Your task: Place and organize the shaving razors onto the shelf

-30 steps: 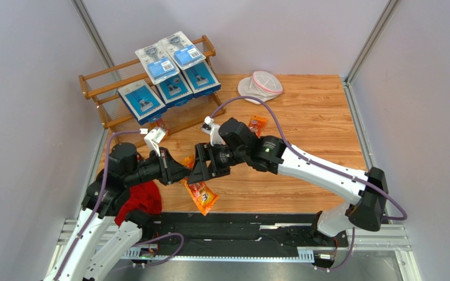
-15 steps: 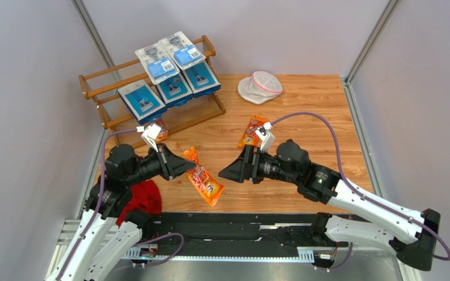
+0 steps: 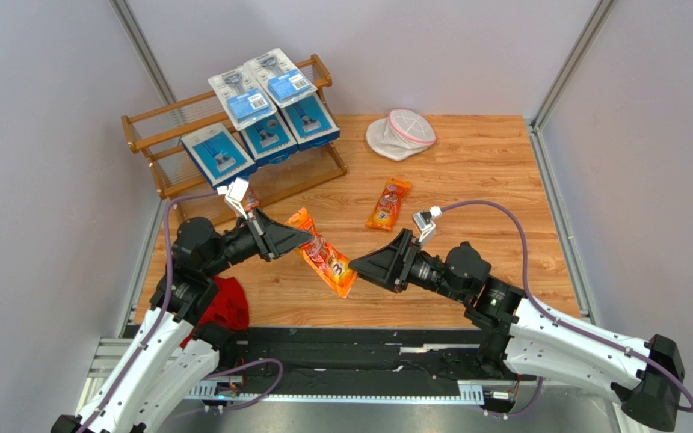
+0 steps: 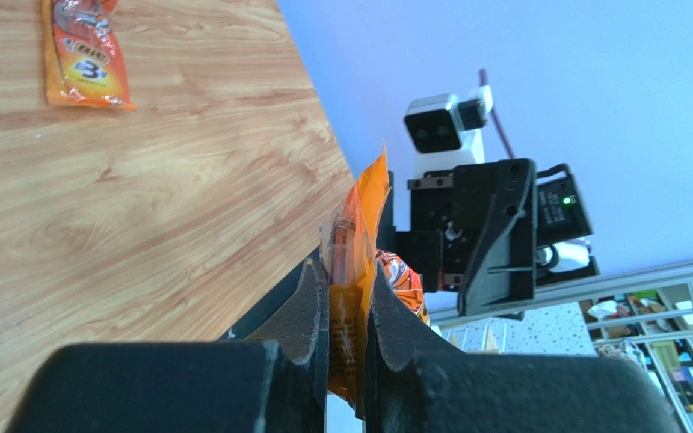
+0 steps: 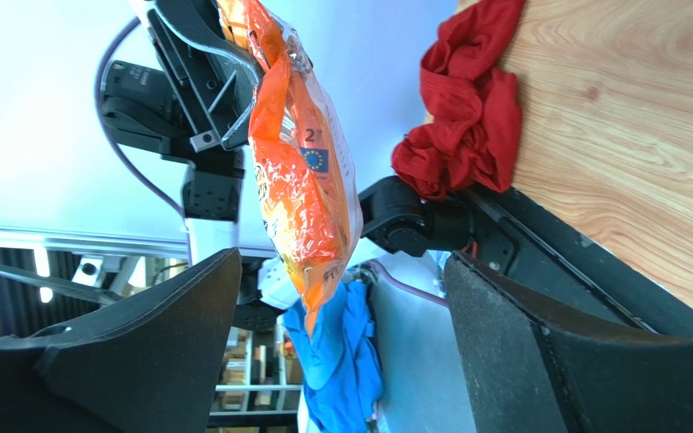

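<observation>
Left claw [image 3: 300, 236] pinching orange bag [image 3: 325, 263] by its long side edge. Bag sticks out roughly level; probably light, crinkly, slippery, so the edge looks the best hold. Right claw [image 3: 359, 267] spread, near it, not touching.

Your wooden worktop [image 3: 468, 171] carries the brown shelf [image 3: 169, 110] at the upper left and a round white pouch [image 3: 401, 133] at upper centre. One orange bag [image 3: 389, 204] lies flat near mid-frame, and a red cloth [image 3: 224, 305] sits bunched at the lower left.
</observation>
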